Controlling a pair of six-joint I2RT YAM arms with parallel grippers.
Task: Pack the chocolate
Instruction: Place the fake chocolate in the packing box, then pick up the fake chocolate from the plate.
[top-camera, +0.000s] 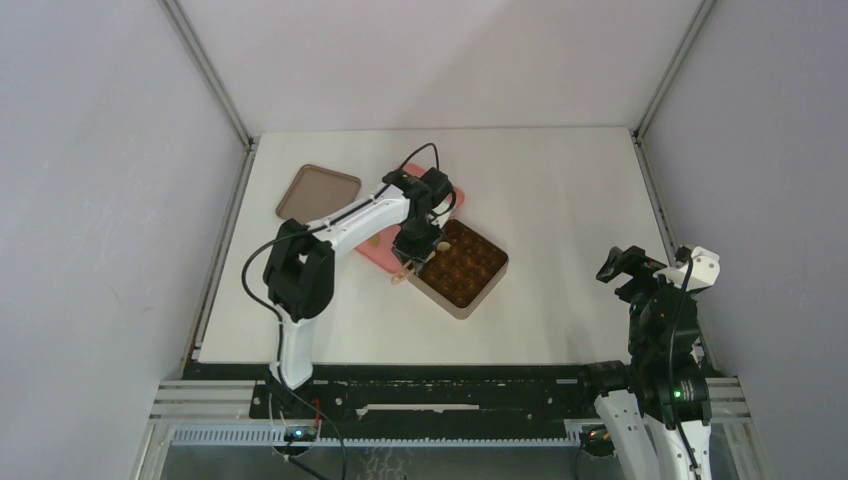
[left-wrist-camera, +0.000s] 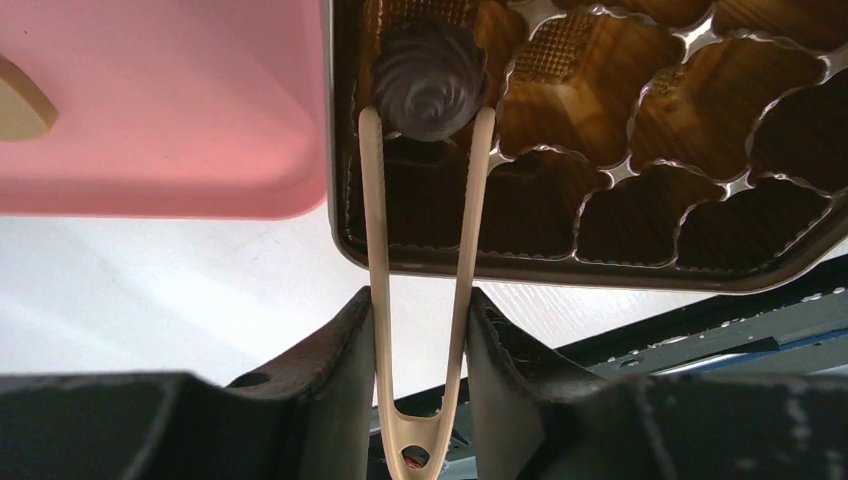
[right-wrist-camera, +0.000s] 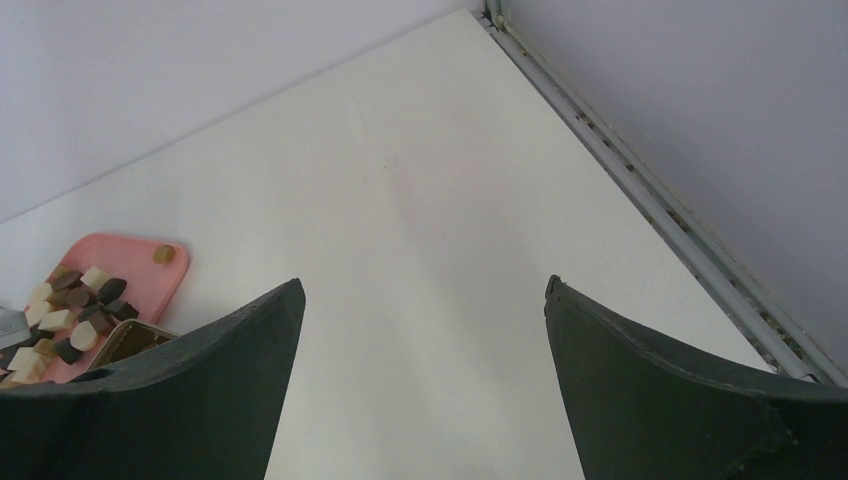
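Note:
My left gripper (left-wrist-camera: 420, 300) is shut on thin wooden tongs (left-wrist-camera: 372, 250). The tongs' tips pinch one dark brown swirled chocolate (left-wrist-camera: 430, 82) over an edge cell of the square tin (left-wrist-camera: 700, 275), which has a dark gridded insert. In the top view this gripper (top-camera: 415, 250) hangs at the tin's (top-camera: 488, 280) left corner, beside the pink tray (top-camera: 375, 255). A pile of brown and cream chocolate (right-wrist-camera: 70, 310) lies on that pink tray (right-wrist-camera: 170, 275). My right gripper (right-wrist-camera: 420, 290) is open and holds nothing, far to the right of the tin (top-camera: 625, 270).
A brown lid (top-camera: 318, 192) lies flat at the back left of the table. One cream piece (left-wrist-camera: 20, 105) rests on the pink tray (left-wrist-camera: 180, 120) some way from the tin. A metal rail (right-wrist-camera: 650, 200) lines the table's right edge.

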